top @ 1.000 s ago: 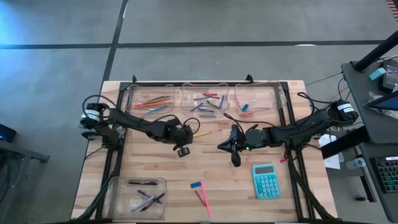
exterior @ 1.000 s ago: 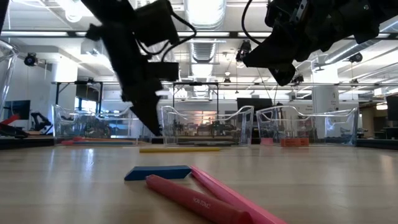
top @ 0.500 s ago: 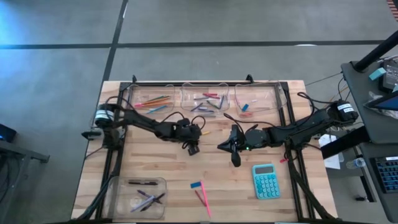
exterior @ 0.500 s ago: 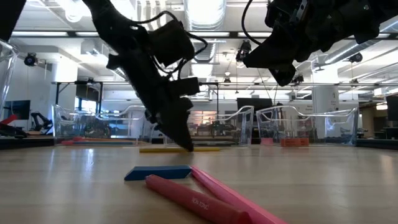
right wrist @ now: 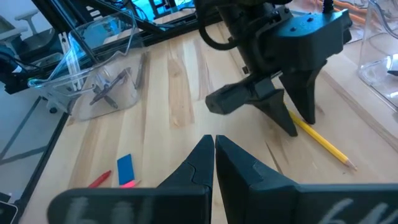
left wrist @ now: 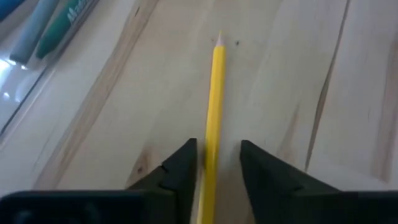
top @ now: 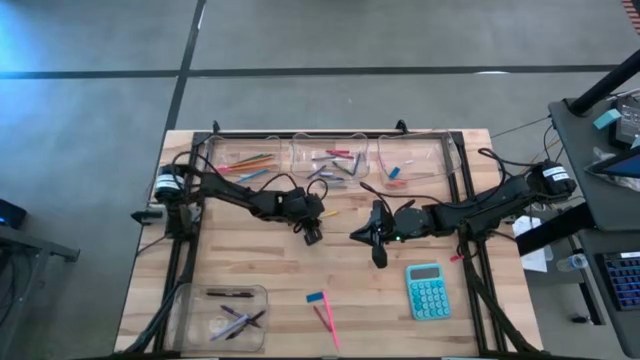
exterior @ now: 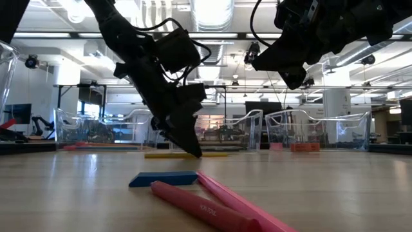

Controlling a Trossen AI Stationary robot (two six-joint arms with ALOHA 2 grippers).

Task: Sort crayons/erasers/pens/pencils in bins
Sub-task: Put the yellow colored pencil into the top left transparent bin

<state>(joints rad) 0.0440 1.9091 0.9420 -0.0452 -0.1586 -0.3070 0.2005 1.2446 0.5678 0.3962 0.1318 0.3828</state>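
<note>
A yellow pencil (left wrist: 214, 99) lies flat on the table in front of the far bins, and also shows in the high view (top: 327, 212). My left gripper (left wrist: 217, 163) is open and low over the pencil's near end, one finger on either side of it (top: 312, 234). My right gripper (right wrist: 214, 149) is shut and empty, held above the table's middle (top: 379, 256). A blue eraser (top: 315, 297) and a pink pencil and a red crayon lie near the front edge. Three clear bins (top: 246, 160) (top: 334, 160) (top: 412, 160) at the far edge hold pencils, crayons and erasers. A fourth bin (top: 222, 312) at the near left holds pens.
A teal calculator (top: 428, 292) lies at the near right. Black frame rails (top: 192, 250) run along the table's left and right sides. The blue eraser, pink pencil and red crayon lie between the two grippers and the front edge.
My left gripper has moved toward the table's right edge and a little toward the far edge, and has come down to the yellow pencil, which now lies between its fingers. The pencil has not moved.
</note>
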